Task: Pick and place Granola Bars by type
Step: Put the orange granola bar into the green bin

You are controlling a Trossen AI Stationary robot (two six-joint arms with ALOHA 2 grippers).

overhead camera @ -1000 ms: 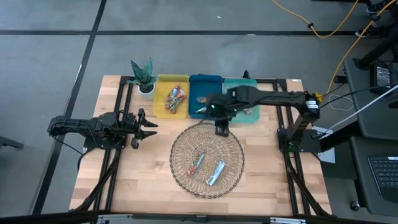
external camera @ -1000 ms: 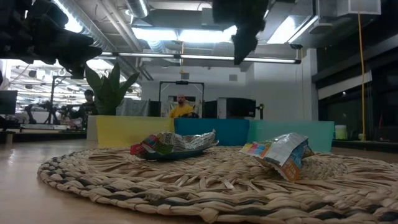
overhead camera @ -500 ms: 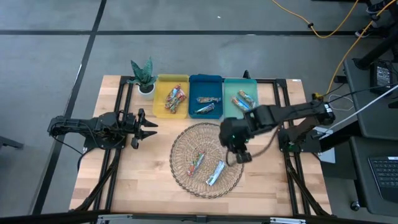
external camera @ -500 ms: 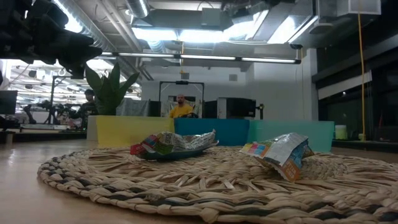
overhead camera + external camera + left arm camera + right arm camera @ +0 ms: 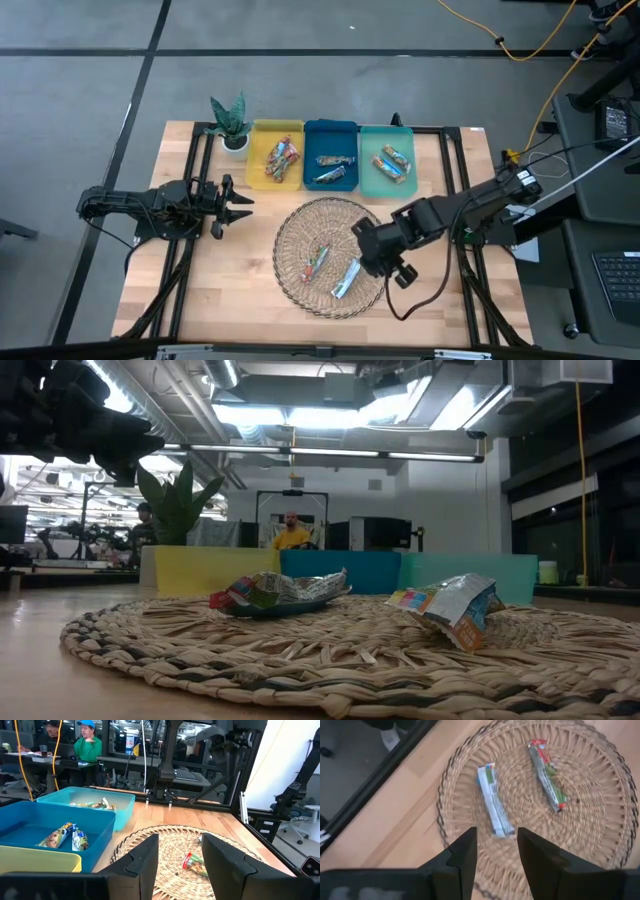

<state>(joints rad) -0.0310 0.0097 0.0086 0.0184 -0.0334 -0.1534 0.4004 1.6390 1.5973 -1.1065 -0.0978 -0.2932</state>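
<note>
Two granola bars lie in the round wicker basket [image 5: 333, 255]: a red-green one [image 5: 318, 260] [image 5: 548, 777] and a silver-blue one [image 5: 347, 278] [image 5: 495, 807]. More bars lie in the yellow tray [image 5: 277, 155], the blue tray [image 5: 330, 155] and the teal tray [image 5: 387, 160]. My right gripper [image 5: 372, 258] [image 5: 495, 855] hangs open above the basket's right part, slanting down, just short of the silver-blue bar. My left gripper [image 5: 235, 205] [image 5: 180, 865] waits open and level at the table's left, pointing at the basket.
A potted plant [image 5: 230, 120] stands at the far left beside the yellow tray. Black frame rails [image 5: 190, 250] run along the table's left and right sides. Bare wood lies left and near of the basket. People sit in the room beyond the table.
My right gripper has swung from above the basket's far rim, by the blue tray, toward the table's near and right edges. It has rolled about its own line, stays open with nothing in it, and now hangs over the basket's right part. The bars have not moved.
</note>
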